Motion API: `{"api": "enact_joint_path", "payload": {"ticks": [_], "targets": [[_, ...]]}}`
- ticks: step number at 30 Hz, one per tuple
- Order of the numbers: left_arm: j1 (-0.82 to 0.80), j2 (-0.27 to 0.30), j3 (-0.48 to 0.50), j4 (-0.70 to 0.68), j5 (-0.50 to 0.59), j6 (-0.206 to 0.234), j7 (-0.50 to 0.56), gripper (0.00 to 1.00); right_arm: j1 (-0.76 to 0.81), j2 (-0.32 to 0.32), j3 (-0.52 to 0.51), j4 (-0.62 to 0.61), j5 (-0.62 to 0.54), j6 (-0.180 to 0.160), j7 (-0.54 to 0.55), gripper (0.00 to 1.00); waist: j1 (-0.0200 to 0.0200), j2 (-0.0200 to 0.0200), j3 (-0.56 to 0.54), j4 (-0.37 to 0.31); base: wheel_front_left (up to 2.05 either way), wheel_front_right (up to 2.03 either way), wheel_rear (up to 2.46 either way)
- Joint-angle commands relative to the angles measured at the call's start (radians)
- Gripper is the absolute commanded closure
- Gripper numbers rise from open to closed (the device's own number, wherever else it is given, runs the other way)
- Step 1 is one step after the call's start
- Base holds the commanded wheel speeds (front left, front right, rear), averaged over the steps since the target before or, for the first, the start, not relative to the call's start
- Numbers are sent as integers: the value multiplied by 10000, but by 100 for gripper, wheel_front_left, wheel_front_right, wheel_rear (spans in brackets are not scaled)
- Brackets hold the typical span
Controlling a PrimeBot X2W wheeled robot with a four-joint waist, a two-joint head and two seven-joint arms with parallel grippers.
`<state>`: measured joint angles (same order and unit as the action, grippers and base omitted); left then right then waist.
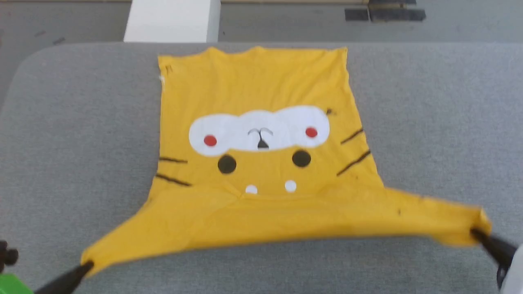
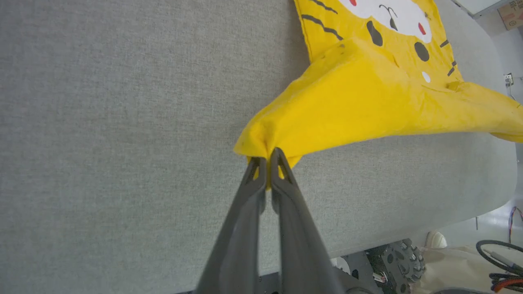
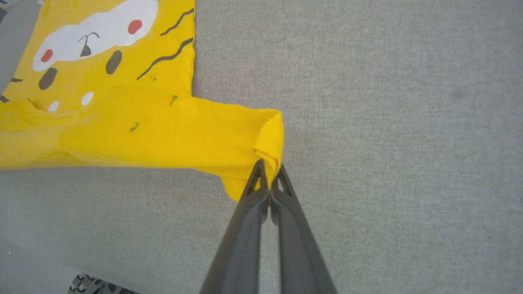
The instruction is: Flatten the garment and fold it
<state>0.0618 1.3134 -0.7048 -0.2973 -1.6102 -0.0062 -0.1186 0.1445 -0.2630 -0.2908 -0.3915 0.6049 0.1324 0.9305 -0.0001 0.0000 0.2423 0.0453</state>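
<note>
Garment lies print side up on the grey worktop, hem at the far side, sleeves twd the robot. Body is mostly flat: white patch w/ 2 red dots, 2 dark dots below it, dark stripes on both sides. The 2 sleeves are pulled out to either side, so the near edge runs as 1 taut line btwn them and looks raised a little off the worktop. Left hand, lower left in head view, is clamped on the tip of 1 sleeve; in left wrist view the fingertips press together w/ yellow fabric bunched btwn them. Right hand, lower right, is likewise closed tight on the other sleeve tip, fabric folded over at its fingertips. The 2 hands are well apart. Beyond the worktop's far edge stands a white block. Green obj sits at the head view's bottom-left corner; can't tell what it is. Left wrist view also shows a wheel and cables below the worktop edge.
</note>
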Motion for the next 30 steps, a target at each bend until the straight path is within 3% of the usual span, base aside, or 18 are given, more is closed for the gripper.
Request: {"api": "enact_joint_path", "payload": {"ticks": [1, 8, 15, 22, 30], "targets": [[267, 200, -115, -44, -168, 152, 172, 100, 418, 117, -99, -99, 151, -17, 294, 100, 1, 0, -595, 190, 0, 0, 0], [870, 706, -584, -680, -671, 664, 929, 100, 1904, 587, -1011, -434, 487, -17, 2315, 100, 1, 0, -1530, 227, 0, 0, 0], [906, 565, -488, -1168, -448, 840, 358, 100, 2387, 1060, -1520, -986, 564, -17, 3097, 100, 1, 0, -2071, 227, 0, 0, 0], [418, -142, -295, -1550, 503, 800, -281, 100, 2310, 1111, -1176, -1032, 493, -17, 2553, 100, 1, 0, -2072, 314, 0, 0, 0], [-342, -1118, -188, -1590, 1696, 742, -692, 100, 1818, 666, -61, -460, -77, -17, 702, 100, 1, 0, -1533, 399, 0, 0, 0]]}}
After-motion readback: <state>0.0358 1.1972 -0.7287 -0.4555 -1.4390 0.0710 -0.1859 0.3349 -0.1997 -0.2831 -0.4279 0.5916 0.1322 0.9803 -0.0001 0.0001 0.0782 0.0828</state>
